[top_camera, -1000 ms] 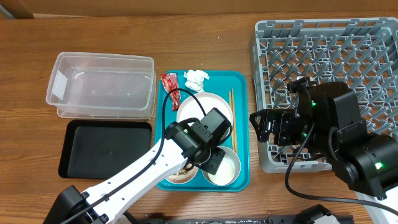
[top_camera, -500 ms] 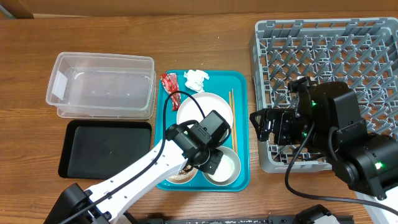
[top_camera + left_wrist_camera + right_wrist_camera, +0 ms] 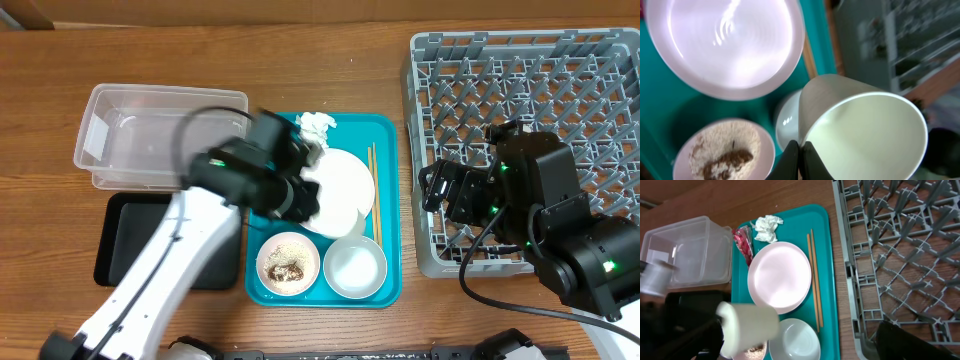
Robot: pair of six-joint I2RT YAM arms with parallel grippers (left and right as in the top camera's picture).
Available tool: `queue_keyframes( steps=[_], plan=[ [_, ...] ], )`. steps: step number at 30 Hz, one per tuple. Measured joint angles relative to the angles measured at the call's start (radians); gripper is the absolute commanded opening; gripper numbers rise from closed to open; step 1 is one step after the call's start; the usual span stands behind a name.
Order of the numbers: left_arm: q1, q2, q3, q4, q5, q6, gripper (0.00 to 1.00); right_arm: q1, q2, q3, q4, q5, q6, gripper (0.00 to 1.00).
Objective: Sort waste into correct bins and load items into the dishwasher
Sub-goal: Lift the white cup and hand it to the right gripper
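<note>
Cup (image 3: 865, 130): small, plain white, smooth and empty inside; lifted above the teal tray (image 3: 392, 180), tipped with its mouth open to the left wrist view.
Left gripper (image 3: 800, 152): pinched narrow on the cup's wall at the rim.
Right gripper (image 3: 435, 190): over the near left corner of the grey rack (image 3: 560, 80); it is fully open.
Plate (image 3: 345, 180): large, white, bare, lying on the tray.
Chopsticks (image 3: 373, 195): just right of the plate.
Rice bowl (image 3: 288, 265): holds rice and brown scraps.

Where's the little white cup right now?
Left wrist view: the left gripper holds the white cup above the teal tray, beside the plate.
</note>
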State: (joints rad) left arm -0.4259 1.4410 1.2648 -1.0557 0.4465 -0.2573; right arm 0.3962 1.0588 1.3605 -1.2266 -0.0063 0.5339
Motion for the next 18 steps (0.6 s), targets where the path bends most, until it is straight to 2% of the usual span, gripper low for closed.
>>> queue_keyframes(
  steps=[5,10,14,18],
  plan=[
    [0.2,-0.034,0.051,0.052,0.212,0.029,0.04,0.0,0.0,0.0,0.037,-0.035,-0.023,0.95],
    [0.363,-0.017,0.051,0.112,0.547,0.06,0.04,-0.001,0.0,0.0,0.129,-0.2,-0.142,0.9],
    [0.408,0.007,0.051,0.167,0.838,0.075,0.04,-0.001,0.003,0.0,0.22,-0.402,-0.249,0.88],
    [0.402,0.01,0.051,0.173,0.991,0.075,0.04,-0.001,0.016,0.0,0.297,-0.571,-0.312,0.89]
  ],
)
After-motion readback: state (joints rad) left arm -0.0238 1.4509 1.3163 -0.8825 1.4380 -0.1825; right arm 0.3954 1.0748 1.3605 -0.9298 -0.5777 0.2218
